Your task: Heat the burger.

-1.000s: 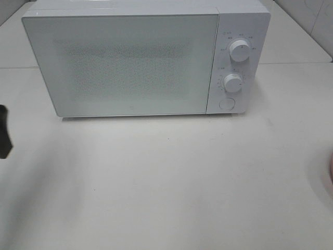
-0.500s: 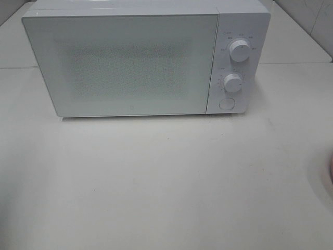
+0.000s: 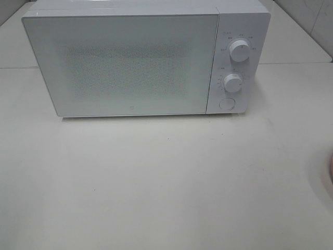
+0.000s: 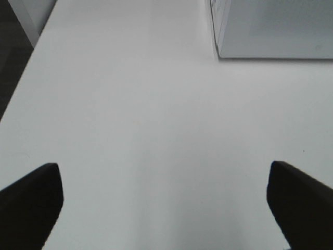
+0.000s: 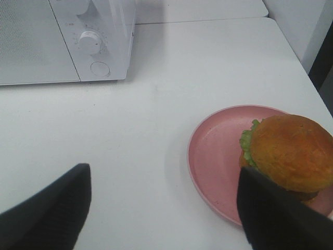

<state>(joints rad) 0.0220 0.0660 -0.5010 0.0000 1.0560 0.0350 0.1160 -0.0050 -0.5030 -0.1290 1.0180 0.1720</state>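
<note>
burger (image 5: 291,151) sat on a pink plate (image 5: 213,156), toward that plate's right side, on the white table (image 3: 166,182) at the near right, well apart from the microwave (image 3: 140,60). microwave stood at the far side of the table with its door closed; two dials (image 3: 238,50) and a round button (image 3: 226,103) showed on its right panel. right gripper (image 5: 166,208) hovered over the table just left of the plate with its fingers spread wide, holding nothing, one finger (image 5: 281,219) overlapping the plate's near edge in the wrist view. left gripper (image 4: 166,203) was fully open above bare table, near the microwave's left front corner, empty.
</note>
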